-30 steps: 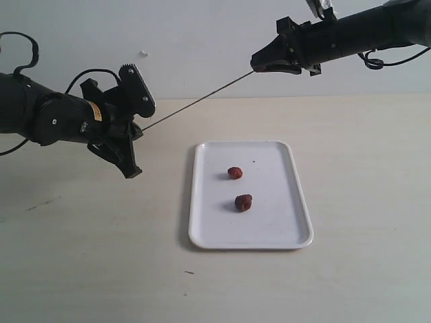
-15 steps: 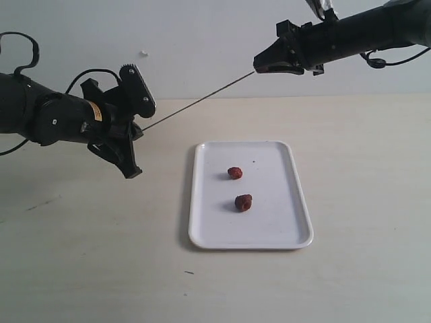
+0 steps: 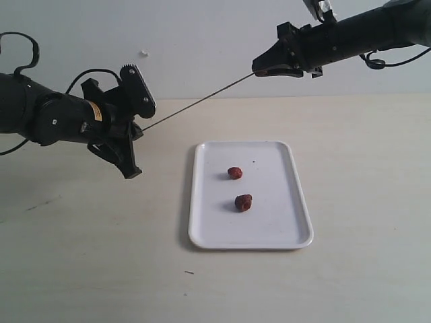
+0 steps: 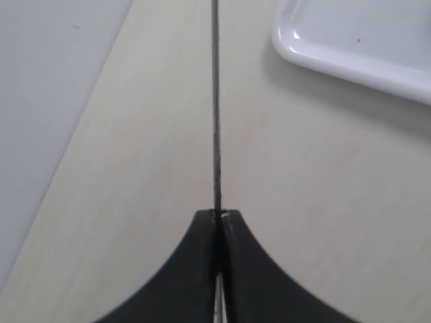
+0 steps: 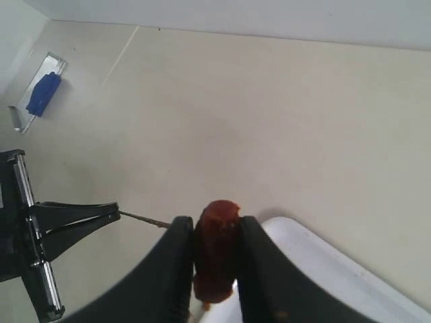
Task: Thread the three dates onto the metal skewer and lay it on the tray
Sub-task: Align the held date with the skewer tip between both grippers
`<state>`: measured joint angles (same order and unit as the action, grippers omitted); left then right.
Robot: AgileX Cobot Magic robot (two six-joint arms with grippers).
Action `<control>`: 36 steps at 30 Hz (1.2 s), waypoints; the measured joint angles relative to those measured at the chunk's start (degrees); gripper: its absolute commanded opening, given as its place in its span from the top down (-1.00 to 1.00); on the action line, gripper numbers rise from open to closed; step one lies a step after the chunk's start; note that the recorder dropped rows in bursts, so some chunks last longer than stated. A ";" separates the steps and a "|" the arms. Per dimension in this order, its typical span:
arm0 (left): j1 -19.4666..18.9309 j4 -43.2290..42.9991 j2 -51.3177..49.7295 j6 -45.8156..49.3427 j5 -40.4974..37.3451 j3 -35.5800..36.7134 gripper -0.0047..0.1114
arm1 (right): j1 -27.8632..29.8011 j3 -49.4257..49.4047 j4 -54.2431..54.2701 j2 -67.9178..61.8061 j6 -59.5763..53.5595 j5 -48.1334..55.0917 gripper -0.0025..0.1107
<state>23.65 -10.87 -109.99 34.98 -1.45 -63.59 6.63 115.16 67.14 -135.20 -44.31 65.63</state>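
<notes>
exterior view: the left gripper (image 3: 137,128) is raised over the left side of the table (image 3: 363,168), its jaws pinched on one end of the metal skewer (image 3: 199,101). the rod rises in a straight slant to the right and away, up to the right gripper (image 3: 258,68), which hangs high in front of the wall (image 3: 202,40). a hint of red shows between that gripper's narrow jaws. the tray (image 3: 283,225) lies flat on the table, below and to the right of the rod's middle. on it sit the far date (image 3: 234,173) and the near date (image 3: 243,202), apart from each other, with a dark speck (image 3: 253,161) just beyond the far one.

left wrist view: the left gripper (image 4: 219,218) has its two black jaws pressed together on the metal skewer (image 4: 215,101), which runs straight away from them above the table. a corner of the tray (image 4: 350,50) shows beside the rod.

right wrist view: the right gripper (image 5: 215,232) clamps the third date (image 5: 215,252) between its jaws. the metal skewer (image 5: 145,219) reaches from the left gripper (image 5: 111,213) toward this date and passes behind one jaw; whether the tip is in the fruit cannot be told. the tray (image 5: 337,279) lies below. a blue object (image 5: 42,93) rests far off on the table.
</notes>
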 measured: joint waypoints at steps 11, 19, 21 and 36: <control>0.00 0.00 0.00 0.13 0.00 0.00 0.92 | 0.00 0.00 0.00 0.00 0.00 1.14 0.55; 0.00 0.00 0.00 0.13 0.14 0.00 0.92 | 0.00 0.00 0.00 0.00 0.00 1.90 0.55; 0.00 0.00 0.00 0.13 0.24 0.00 0.92 | 0.00 0.00 0.00 0.00 0.00 1.90 0.55; 0.00 0.00 0.00 0.35 0.89 0.00 0.92 | 0.65 0.00 0.00 0.00 0.00 3.42 0.55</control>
<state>23.65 -10.87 -109.99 35.33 -0.57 -63.59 7.28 115.16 67.14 -135.20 -44.31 69.05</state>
